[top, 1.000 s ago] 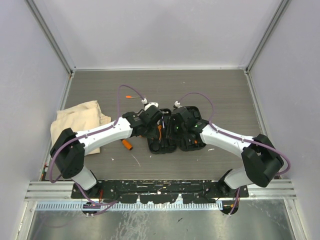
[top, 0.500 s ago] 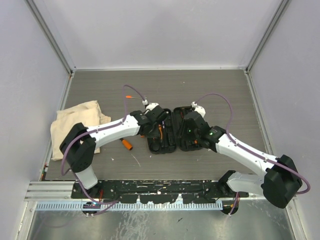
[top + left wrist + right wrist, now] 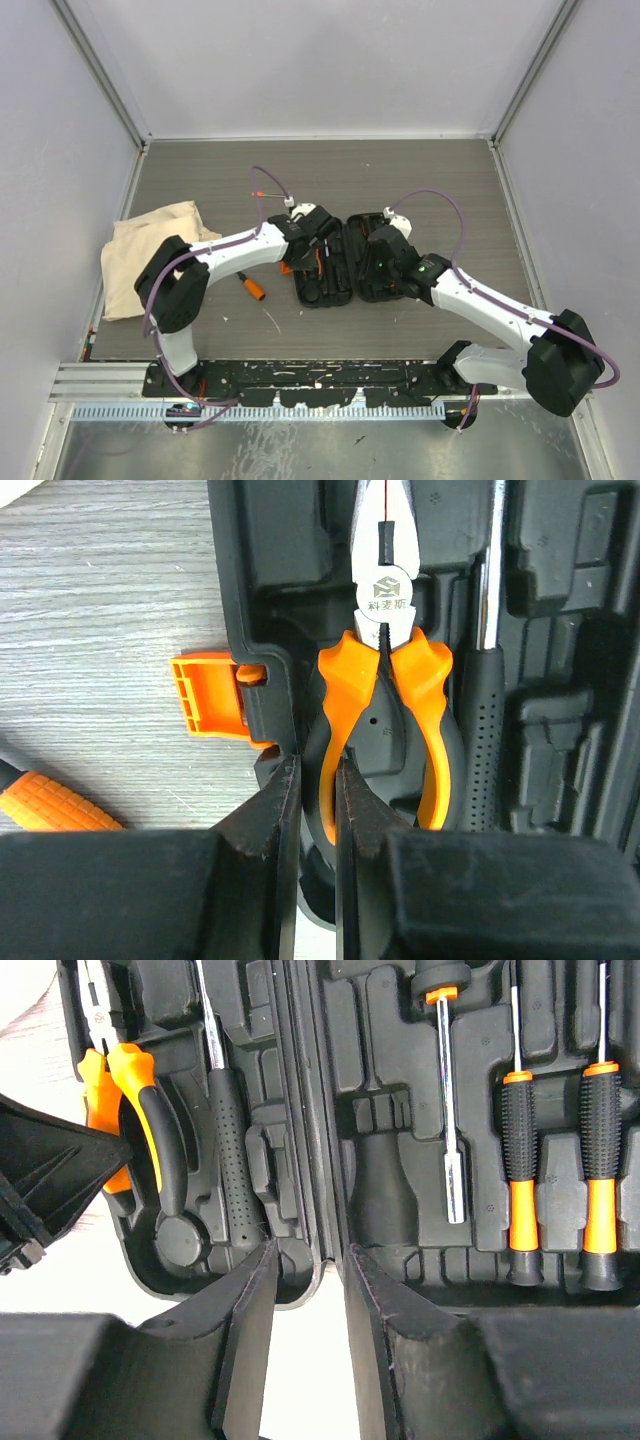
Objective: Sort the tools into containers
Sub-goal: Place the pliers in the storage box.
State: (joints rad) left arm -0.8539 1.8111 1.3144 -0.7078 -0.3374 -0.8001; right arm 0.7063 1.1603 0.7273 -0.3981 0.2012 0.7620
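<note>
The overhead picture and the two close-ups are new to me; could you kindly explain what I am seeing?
Two robot arms are bolted at a table's near edge. The wide picture looks down from above; each close-up comes from a camera on one wrist. On the table lie an open tool case, a cloth bag and a loose screwdriver. The case holds pliers, a hammer and screwdrivers. The left gripper sits at a pliers handle, grip unclear; the right gripper is open above the case's hinge, holding nothing.
</note>
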